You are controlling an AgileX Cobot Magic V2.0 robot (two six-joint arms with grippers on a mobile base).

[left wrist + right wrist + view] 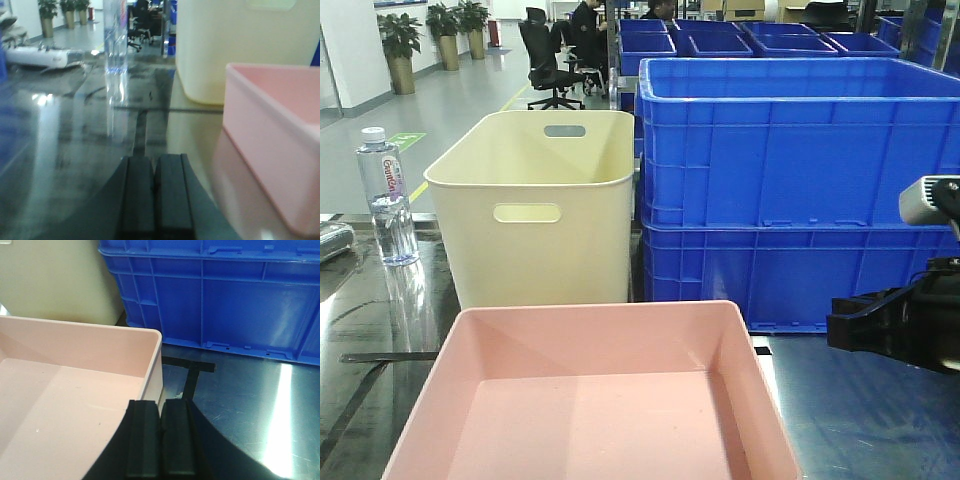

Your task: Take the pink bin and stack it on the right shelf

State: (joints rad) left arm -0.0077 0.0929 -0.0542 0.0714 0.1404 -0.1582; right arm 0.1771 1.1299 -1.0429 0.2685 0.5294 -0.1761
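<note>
Nearest on the glossy dark shelf, the shallow pale-pink plastic bin (590, 400) looks light, stiff, slippery; grip its rolled rim. Both grippers' fingers (161, 437) are closed, empty.

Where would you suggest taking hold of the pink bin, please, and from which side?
Probably by the rolled rim of its right wall, coming from the right. The pink bin is shallow and open-topped, with no handles and sloped walls, so only the rim offers a pinch. The right end effector, shut now, sits near that rim; the cream bin blocks the far side.
</note>
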